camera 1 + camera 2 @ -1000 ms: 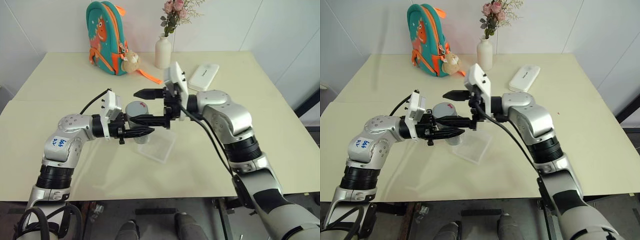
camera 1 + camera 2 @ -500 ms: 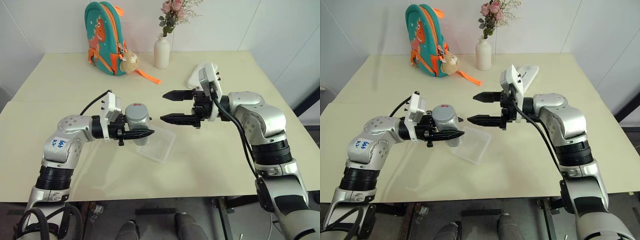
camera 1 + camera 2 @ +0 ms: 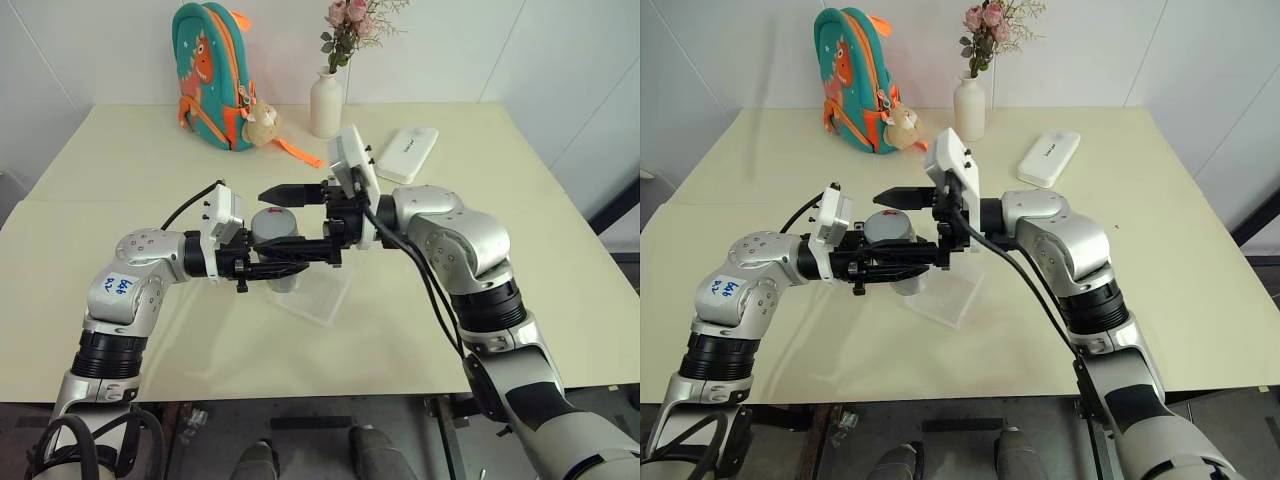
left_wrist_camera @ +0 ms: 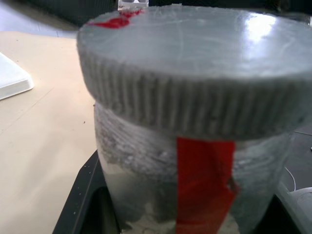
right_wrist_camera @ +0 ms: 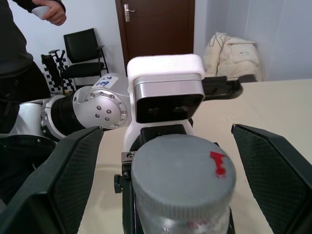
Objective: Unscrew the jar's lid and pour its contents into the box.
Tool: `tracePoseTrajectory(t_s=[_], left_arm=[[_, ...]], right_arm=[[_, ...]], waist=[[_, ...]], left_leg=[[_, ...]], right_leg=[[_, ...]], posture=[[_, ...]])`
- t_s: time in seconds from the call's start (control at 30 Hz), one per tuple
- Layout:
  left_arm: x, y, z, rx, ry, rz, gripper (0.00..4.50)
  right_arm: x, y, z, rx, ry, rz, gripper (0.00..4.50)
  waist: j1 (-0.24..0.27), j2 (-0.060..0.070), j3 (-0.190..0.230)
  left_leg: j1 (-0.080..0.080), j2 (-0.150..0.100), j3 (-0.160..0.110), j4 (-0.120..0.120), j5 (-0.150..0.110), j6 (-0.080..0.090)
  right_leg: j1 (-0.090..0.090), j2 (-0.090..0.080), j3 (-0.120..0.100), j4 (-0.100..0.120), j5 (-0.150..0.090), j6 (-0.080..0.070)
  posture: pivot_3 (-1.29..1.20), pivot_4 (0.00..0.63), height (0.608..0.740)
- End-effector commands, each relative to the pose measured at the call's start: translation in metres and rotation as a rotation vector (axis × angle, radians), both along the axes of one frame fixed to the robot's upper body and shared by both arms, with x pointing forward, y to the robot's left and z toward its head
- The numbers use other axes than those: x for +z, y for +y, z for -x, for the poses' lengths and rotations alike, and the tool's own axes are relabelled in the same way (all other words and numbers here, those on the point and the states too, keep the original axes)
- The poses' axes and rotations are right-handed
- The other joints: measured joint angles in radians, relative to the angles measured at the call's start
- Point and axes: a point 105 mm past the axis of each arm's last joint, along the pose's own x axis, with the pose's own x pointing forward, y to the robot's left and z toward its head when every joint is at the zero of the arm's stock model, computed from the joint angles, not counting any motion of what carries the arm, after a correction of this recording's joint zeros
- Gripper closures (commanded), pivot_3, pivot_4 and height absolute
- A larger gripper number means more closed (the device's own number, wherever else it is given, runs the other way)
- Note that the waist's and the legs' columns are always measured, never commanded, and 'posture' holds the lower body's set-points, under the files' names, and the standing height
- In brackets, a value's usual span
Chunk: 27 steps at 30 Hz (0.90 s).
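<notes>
Grey jar [image 3: 277,232] w/ lid [image 5: 183,164] on, pinched by left gripper [image 3: 268,268]; right gripper [image 3: 283,218] spread wide around lid.

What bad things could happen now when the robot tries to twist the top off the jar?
The right gripper straddles the lid with its jaws wide open; closing off-centre, it might slip on the ribbed edge. The left gripper holds the jar in the air, so the jar could turn with a hard twist. The box sits right below; a dropped jar might knock it.
</notes>
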Motion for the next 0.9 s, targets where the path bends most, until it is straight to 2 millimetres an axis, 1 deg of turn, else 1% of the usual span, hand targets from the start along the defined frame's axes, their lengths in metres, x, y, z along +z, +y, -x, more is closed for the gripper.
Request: tracePoseTrajectory(t_s=[0.03,0.17,0.3,0.4,0.73,0.9], left_arm=[[0.008,-0.003,0.002,-0.021,-0.029,0.011,2.52],[0.008,-0.003,0.002,-0.021,-0.028,0.014,2.52],[0.007,-0.004,0.003,-0.022,-0.028,0.016,2.52],[0.007,-0.004,0.003,-0.022,-0.028,0.018,2.52],[0.008,-0.004,0.003,-0.022,-0.030,0.019,2.52],[0.008,-0.003,0.002,-0.019,-0.031,0.019,2.52]], right_arm=[[0.013,0.009,0.006,0.029,-0.054,-0.026,0.03],[0.015,0.013,0.003,0.020,-0.059,-0.028,0.03],[0.016,0.012,-0.003,-0.001,-0.067,-0.029,0.03],[0.018,0.010,-0.007,-0.015,-0.071,-0.030,0.03],[0.012,0.000,-0.015,-0.049,-0.078,-0.006,0.03],[0.016,-0.011,-0.019,-0.068,-0.085,-0.015,0.03]], waist=[[0.000,0.000,0.000],[-0.002,0.000,0.000],[-0.001,0.000,0.000],[-0.001,0.000,0.000],[-0.001,0.000,0.000],[-0.001,0.000,0.000]], left_leg=[[0.000,0.000,0.000,0.000,0.000,0.000],[0.000,0.000,0.000,0.000,0.000,0.000],[0.000,0.000,-0.001,0.000,0.000,0.000],[0.000,0.000,-0.001,0.000,0.000,0.000],[0.000,0.000,-0.001,0.000,0.000,0.000],[0.000,0.000,-0.001,0.000,0.000,0.000]], right_leg=[[0.000,0.000,0.000,0.000,0.000,0.000],[0.000,0.000,0.000,0.001,0.000,0.000],[0.000,0.000,0.000,0.001,0.000,0.000],[0.000,0.000,-0.001,0.001,0.000,0.000],[0.000,0.000,0.000,0.001,0.000,0.000],[0.000,0.000,-0.001,0.001,0.000,0.000]], posture=[[0.00,0.150,0.740],[0.00,0.150,0.740],[0.00,0.150,0.740],[0.00,0.150,0.740],[0.00,0.150,0.740],[0.00,0.150,0.740]])
